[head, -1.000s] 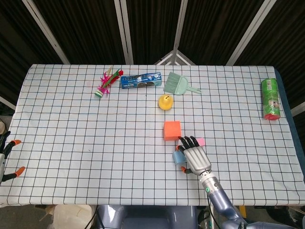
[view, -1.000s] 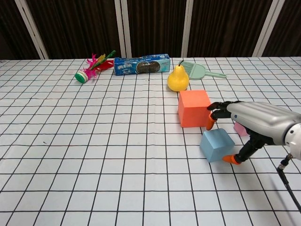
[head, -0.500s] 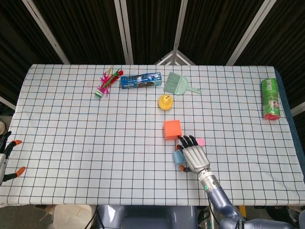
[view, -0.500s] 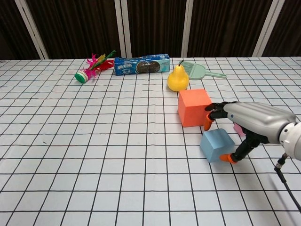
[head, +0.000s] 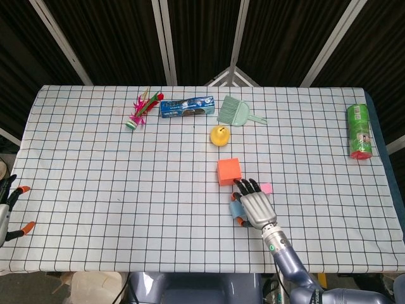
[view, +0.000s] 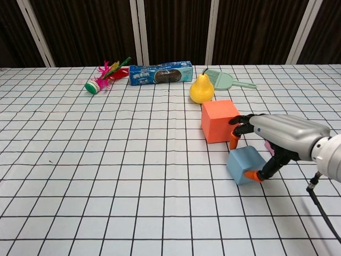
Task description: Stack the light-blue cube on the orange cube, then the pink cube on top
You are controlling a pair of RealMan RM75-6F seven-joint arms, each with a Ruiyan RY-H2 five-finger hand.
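Observation:
The orange cube [head: 228, 171] [view: 218, 121] sits on the checked cloth right of centre. Just in front of it on the cloth lies the light-blue cube [head: 235, 208] [view: 243, 165]. My right hand [head: 255, 206] [view: 277, 134] arches over the blue cube's right side. Its thumb tip touches the cube's right face and its fingertips [view: 235, 140] hang by the far edge, spread, without lifting it. The pink cube [head: 266, 188] peeks out to the right of the hand and is mostly hidden in the chest view. My left hand [head: 7, 212] idles off the table's left edge, fingers apart and empty.
A yellow pear [head: 219, 135] [view: 202, 89] stands just behind the orange cube. Further back lie a green brush [head: 234, 111], a blue cookie pack [head: 186, 107] and a feathered shuttlecock [head: 140, 111]. A green can [head: 359, 131] lies at the far right edge.
My right hand has shifted slightly left and forward over the light-blue cube, and its thumb has come in against the cube's side. The orange cube has moved slightly back.

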